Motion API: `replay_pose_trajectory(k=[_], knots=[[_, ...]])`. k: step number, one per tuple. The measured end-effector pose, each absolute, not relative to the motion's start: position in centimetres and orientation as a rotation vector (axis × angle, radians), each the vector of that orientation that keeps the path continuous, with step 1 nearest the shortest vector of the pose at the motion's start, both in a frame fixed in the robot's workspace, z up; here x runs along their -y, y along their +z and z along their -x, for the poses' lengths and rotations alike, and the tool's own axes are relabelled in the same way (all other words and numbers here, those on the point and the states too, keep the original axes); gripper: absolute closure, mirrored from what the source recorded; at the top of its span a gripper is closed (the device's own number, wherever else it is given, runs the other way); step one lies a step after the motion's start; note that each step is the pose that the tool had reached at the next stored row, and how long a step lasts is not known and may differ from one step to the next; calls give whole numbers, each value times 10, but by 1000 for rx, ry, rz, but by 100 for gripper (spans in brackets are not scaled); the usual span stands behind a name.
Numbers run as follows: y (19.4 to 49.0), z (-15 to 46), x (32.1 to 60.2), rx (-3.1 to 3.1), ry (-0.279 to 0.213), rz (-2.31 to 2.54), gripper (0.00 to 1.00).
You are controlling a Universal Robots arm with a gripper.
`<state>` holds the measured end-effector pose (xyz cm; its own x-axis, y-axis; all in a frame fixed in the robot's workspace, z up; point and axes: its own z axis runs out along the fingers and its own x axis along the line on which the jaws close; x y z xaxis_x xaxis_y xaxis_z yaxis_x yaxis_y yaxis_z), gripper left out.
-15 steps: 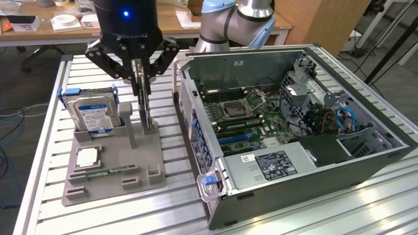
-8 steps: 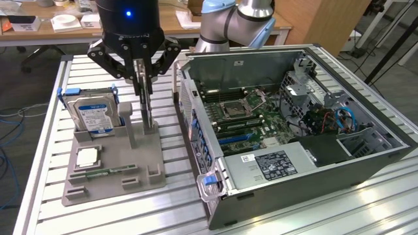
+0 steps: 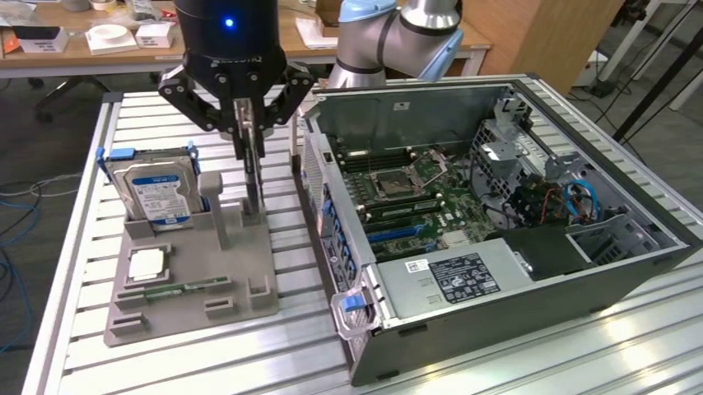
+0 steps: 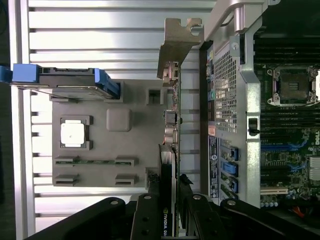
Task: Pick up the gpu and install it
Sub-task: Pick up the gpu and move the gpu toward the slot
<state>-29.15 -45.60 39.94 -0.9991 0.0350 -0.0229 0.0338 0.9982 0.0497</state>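
The gpu [image 3: 253,177] is a thin dark card standing on edge over the grey parts holder [image 3: 236,263], to the exterior view's left of the open computer case [image 3: 528,271]. My gripper [image 3: 249,132] is shut on the card's upper edge, fingers [image 3: 288,99] spread to both sides. I cannot tell whether the card's lower end touches the holder. In the wrist view the gpu [image 4: 173,115] shows edge-on, its silvery bracket [image 4: 176,45] at the far end, and my gripper [image 4: 169,205] clamps it between two black fingers [image 4: 147,212].
A hard drive [image 3: 160,193] with a blue-and-white label stands in the holder. A processor [image 3: 146,265] and a green memory stick [image 3: 181,290] lie in it. The case's motherboard [image 3: 412,193] faces up, with blue slots [image 3: 398,234]. Desks stand behind.
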Motion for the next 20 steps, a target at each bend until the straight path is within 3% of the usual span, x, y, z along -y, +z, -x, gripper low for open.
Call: replay_pose_trajectory(k=[20], knots=[[406,275,456,-3117,77,-54,74]])
